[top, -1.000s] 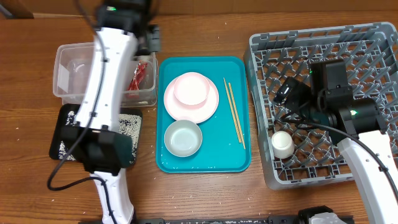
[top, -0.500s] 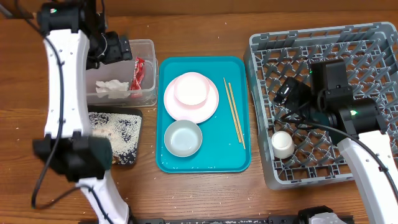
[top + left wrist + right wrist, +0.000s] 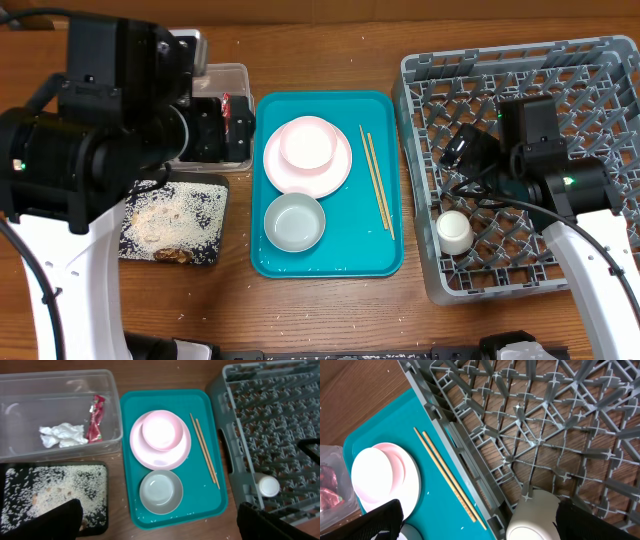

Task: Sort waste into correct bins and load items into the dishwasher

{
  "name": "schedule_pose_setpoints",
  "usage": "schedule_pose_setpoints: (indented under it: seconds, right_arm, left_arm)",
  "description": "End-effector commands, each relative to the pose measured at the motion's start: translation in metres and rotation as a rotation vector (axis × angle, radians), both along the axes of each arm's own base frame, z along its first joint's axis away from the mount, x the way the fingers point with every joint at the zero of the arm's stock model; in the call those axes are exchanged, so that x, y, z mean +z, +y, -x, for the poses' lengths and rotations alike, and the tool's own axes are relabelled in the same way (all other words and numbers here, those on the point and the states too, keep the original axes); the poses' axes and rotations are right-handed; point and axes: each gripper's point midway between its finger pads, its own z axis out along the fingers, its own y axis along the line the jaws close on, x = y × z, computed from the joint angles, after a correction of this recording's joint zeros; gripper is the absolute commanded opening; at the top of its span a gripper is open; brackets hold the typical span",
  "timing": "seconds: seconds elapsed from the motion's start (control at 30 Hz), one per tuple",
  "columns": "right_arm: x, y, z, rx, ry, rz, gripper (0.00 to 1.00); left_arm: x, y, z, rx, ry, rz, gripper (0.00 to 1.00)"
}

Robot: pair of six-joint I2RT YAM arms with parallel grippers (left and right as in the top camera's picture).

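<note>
The clear see-through tub (image 3: 50, 400) is smooth plastic. The red snack wrapper (image 3: 95, 419) looks shiny, the white paper tissue (image 3: 62, 436) crumpled. The teal tray (image 3: 200, 495) is smooth plastic; the thin chopsticks (image 3: 205, 451) are pale wood.

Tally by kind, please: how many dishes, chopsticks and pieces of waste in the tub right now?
Plate: 1
Bowls: 2
Cup: 1
Chopsticks: 2
Wrapper: 1
Tissue: 1
Total: 8

Overhead looks straight down on the brown wooden table (image 3: 320, 310); left wrist, high and downward, shares the rectangular teal plastic tray (image 3: 196, 505); right wrist, seemingly tilted, sits close over the grey plastic lattice rack (image 3: 457, 445).
</note>
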Motion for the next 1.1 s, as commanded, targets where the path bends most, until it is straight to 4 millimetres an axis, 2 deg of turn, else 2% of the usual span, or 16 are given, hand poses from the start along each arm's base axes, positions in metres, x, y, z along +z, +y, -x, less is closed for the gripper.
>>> schedule_pose_setpoints:
  seconds: [0.0, 0.13, 0.23, 0.43, 0.57, 0.73, 0.93, 1.07]
  right_arm:
    - [0.005, -0.002, -0.001, -0.011, -0.017, 0.003, 1.0]
    - [0.005, -0.002, -0.001, -0.011, -0.017, 0.003, 1.0]
    - [0.005, -0.002, -0.001, -0.011, -0.017, 0.004, 1.0]
    - [0.005, -0.002, -0.001, -0.011, -0.017, 0.003, 1.0]
    - [0.005, -0.002, -0.001, -0.011, -0.017, 0.003, 1.0]
    - [0.005, -0.002, -0.001, -0.011, -0.017, 0.003, 1.0]
    - [0.005, -0.002, -0.001, -0.011, -0.017, 0.003, 1.0]
    - [0.005, -0.002, -0.001, -0.011, -0.017, 0.003, 1.0]
  left_arm:
    - [-0.004, -0.011, 0.0, -0.022, 0.025, 0.029, 1.0]
    - [-0.003, -0.01, 0.0, -0.021, 0.021, 0.025, 1.0]
    - [0.003, -0.002, -0.009, 0.005, -0.037, -0.016, 1.0]
    - [0.059, -0.019, -0.025, -0.066, -0.342, 0.008, 1.0]
    - [0.072, -0.029, -0.024, -0.144, -0.482, -0.017, 1.0]
    - [0.049, -0.015, -0.017, -0.161, -0.581, -0.126, 1.0]
    - [0.002, -0.004, -0.004, -0.119, -0.644, -0.133, 1.0]
    - [-0.036, 0.013, 0.007, -0.061, -0.723, -0.125, 1.0]
